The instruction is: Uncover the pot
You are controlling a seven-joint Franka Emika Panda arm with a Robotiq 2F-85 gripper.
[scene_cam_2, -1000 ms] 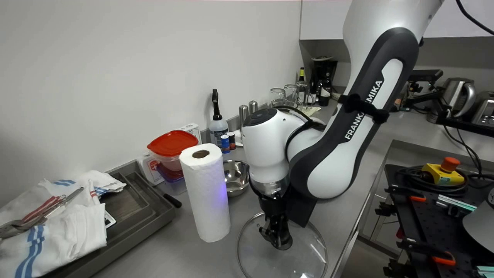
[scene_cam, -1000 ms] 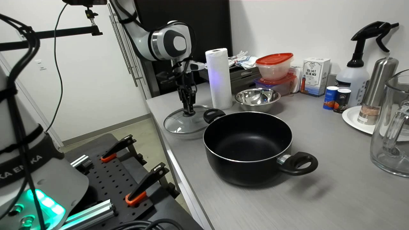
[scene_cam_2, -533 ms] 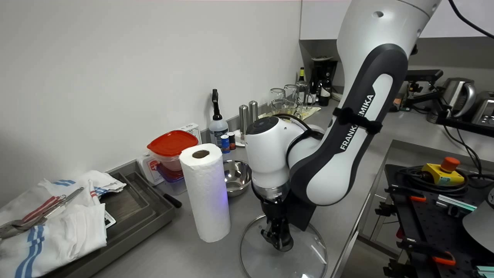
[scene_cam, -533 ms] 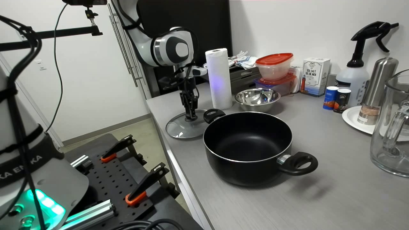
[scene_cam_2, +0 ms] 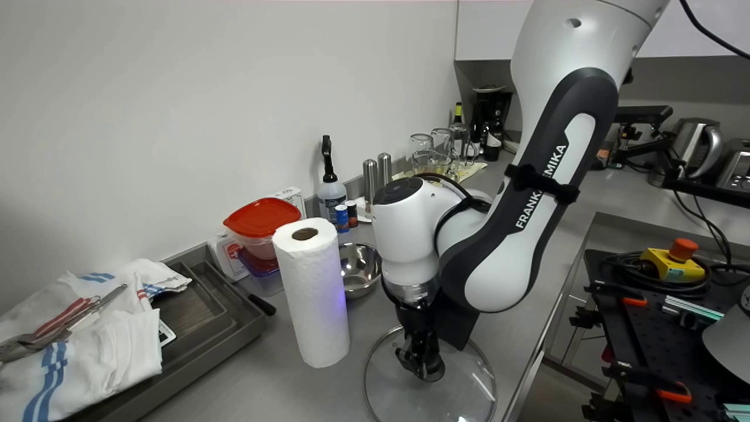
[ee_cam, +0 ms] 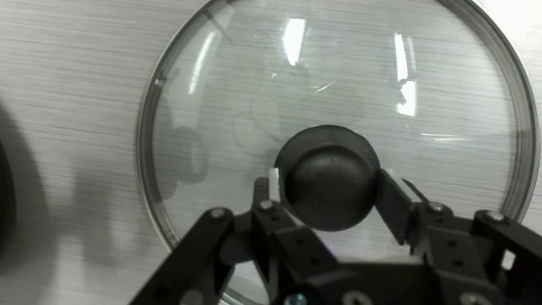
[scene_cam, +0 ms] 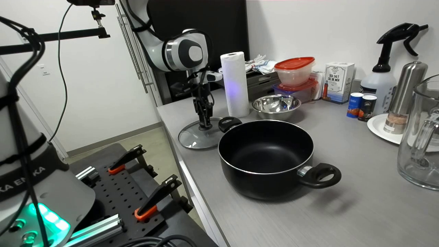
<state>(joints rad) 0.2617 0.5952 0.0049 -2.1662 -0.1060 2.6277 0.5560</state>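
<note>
The wide black pot (scene_cam: 260,187) stands on the grey counter in an exterior view, with its top open and its inside showing. Only its dark edge shows at the left of the wrist view (ee_cam: 5,190). The round glass lid (scene_cam: 190,140) appears to lie flat on the counter beside the pot, near a pot handle (scene_cam: 229,124). The lid also shows in an exterior view (scene_cam_2: 392,384) and the wrist view (ee_cam: 237,101). My gripper (ee_cam: 328,180) points down with its fingers partly open around the lid's black knob (ee_cam: 332,190). The gripper also shows in both exterior views (scene_cam: 205,125) (scene_cam_2: 426,372).
A paper towel roll (scene_cam: 235,85) and a small steel bowl (scene_cam: 276,107) stand behind the lid and pot. The counter's front edge (scene_cam: 192,181) runs close to the lid. A grey tray with towels (scene_cam_2: 217,346), plastic containers (scene_cam: 295,73) and a glass jug (scene_cam: 416,168) stand farther off.
Between one second and half a second ago, the gripper and lid moved down and slightly toward the pot, and the lid came down onto the counter. Since then nothing has visibly moved.
</note>
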